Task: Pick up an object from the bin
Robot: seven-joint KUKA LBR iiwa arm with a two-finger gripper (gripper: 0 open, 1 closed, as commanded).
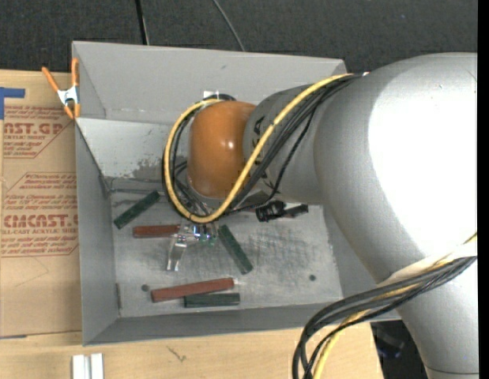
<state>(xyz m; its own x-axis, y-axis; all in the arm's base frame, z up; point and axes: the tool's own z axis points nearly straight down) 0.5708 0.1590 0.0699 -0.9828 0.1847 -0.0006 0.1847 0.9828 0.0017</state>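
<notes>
Camera view: gripper (pixel 174 260), jaw state not discernible, sits low just right of a brown flat stick (pixel 155 230) lying left of centre on the bin floor (pixel 295 263); likely light, rigid, smooth, so best pinched across its narrow width at mid-length.

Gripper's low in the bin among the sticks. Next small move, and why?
Probably nudge the gripper a little toward the back wall, onto the mid-left reddish-brown stick: its tip seems to hang over bare bin floor just beside that stick's right end, the nearest thing.
</notes>
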